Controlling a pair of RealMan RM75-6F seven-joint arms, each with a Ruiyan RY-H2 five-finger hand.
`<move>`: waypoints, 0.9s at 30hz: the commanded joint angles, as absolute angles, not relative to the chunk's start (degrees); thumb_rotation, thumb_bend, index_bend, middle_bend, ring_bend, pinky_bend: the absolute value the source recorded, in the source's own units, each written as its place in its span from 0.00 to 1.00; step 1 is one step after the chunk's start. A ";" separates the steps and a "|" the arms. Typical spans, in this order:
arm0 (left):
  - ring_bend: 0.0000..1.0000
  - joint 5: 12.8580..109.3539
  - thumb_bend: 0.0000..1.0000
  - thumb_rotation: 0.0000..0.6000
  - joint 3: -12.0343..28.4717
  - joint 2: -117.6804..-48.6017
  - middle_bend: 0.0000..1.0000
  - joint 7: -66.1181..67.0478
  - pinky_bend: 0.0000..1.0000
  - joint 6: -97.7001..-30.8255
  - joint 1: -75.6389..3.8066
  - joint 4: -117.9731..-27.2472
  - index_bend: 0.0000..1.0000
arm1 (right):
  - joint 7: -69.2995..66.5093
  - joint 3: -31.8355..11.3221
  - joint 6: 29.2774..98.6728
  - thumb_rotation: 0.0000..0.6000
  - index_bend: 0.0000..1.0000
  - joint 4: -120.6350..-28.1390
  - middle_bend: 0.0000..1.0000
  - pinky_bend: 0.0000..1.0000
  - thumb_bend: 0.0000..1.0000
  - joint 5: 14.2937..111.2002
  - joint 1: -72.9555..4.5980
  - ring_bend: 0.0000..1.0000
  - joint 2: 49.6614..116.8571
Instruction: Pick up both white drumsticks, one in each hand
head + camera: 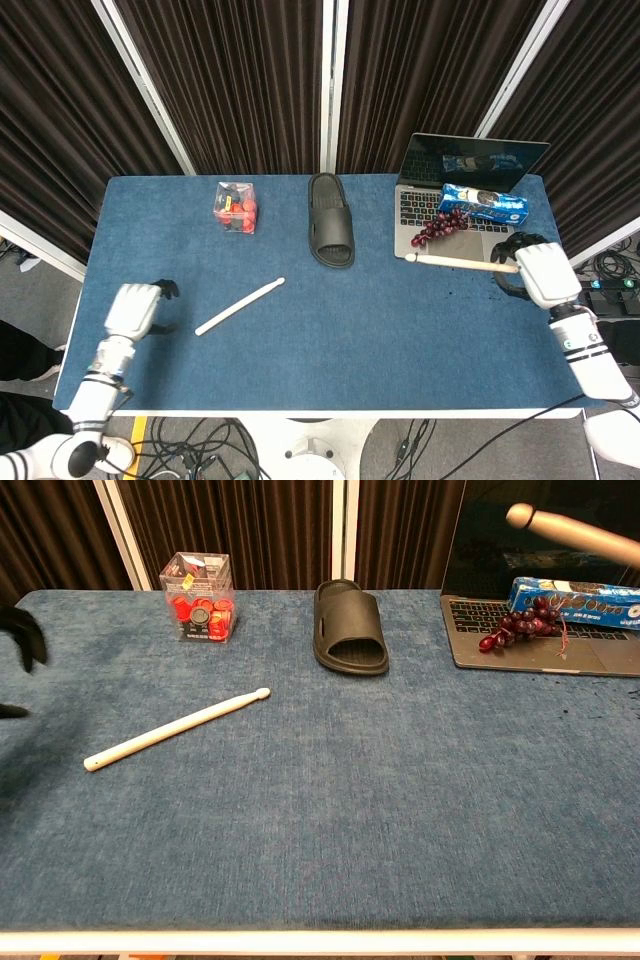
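One white drumstick (pixel 240 306) (pixel 176 728) lies flat on the blue table (pixel 330 350), slanting from lower left to upper right. My left hand (pixel 135 307) hovers over the table's left edge, a short way left of that stick, fingers apart and holding nothing; the chest view catches only its dark fingertips (pixel 25 637). My right hand (pixel 535 273) grips the butt of the second drumstick (pixel 460 263) (pixel 575 534), lifted off the table with its tip pointing left over the laptop's front edge.
A black slipper (pixel 331 219) lies at the back centre. A clear box of red items (pixel 236 207) stands back left. An open laptop (pixel 462 199) at back right carries purple grapes (pixel 441 224) and a blue cookie pack (pixel 484 203).
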State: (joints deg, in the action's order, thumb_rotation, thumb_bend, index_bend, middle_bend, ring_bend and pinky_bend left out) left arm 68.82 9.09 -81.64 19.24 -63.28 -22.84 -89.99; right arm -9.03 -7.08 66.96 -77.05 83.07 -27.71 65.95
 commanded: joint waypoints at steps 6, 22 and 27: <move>0.82 57.31 0.15 1.00 8.83 -90.74 0.47 32.21 0.91 -60.61 -27.58 -89.02 0.45 | -8.59 -6.96 65.59 1.00 0.55 -77.44 0.55 0.35 0.81 81.73 -27.04 0.29 65.38; 0.88 48.25 0.21 0.77 9.60 -97.70 0.52 40.53 0.93 -65.78 -30.55 -85.27 0.49 | -10.71 -6.00 64.85 1.00 0.55 -74.27 0.55 0.35 0.82 82.33 -26.43 0.29 67.39; 0.88 46.91 0.21 0.72 8.94 -97.66 0.52 42.82 0.93 -66.14 -31.13 -84.97 0.49 | -11.23 -5.93 64.64 1.00 0.55 -73.78 0.55 0.35 0.82 82.48 -26.43 0.29 67.69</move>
